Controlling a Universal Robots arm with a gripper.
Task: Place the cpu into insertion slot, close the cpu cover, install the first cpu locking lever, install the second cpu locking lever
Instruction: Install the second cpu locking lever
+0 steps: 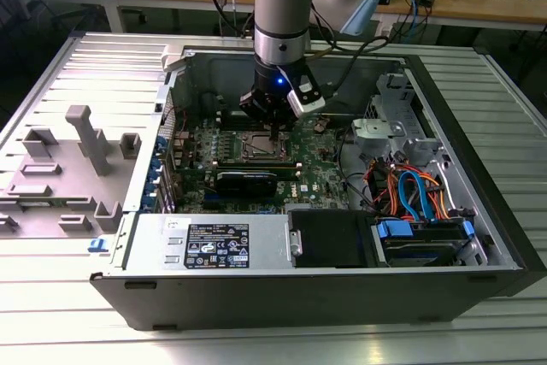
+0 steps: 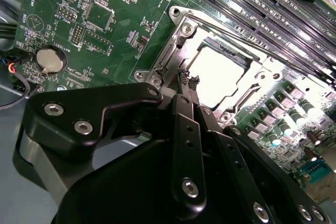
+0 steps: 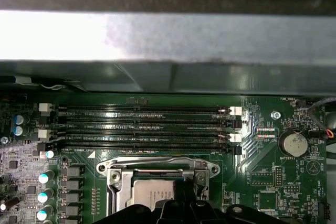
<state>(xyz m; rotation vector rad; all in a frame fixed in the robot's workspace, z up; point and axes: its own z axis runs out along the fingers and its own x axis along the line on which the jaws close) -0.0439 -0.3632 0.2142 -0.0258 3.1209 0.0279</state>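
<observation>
Looking into the open computer case (image 1: 479,211) in the exterior view, I see the arm reaching down at upper centre of the frame onto the green motherboard (image 1: 320,168). A black card (image 1: 246,181) lies just below the socket, orange and blue cables (image 1: 410,190) crowd the frame's right, and grey plastic fixtures (image 1: 85,138) stand outside at left. Long memory slots (image 3: 147,127) run across the first wrist view's middle, with a coin battery (image 3: 293,142) at right.

The gripper (image 2: 189,85) sits at the socket's edge, fingers fully shut; they hold nothing. The cpu (image 2: 218,77), pale and glaring, lies seated in the insertion slot (image 2: 245,61). The cpu cover (image 2: 176,40), a silver frame, lies flat around it.
</observation>
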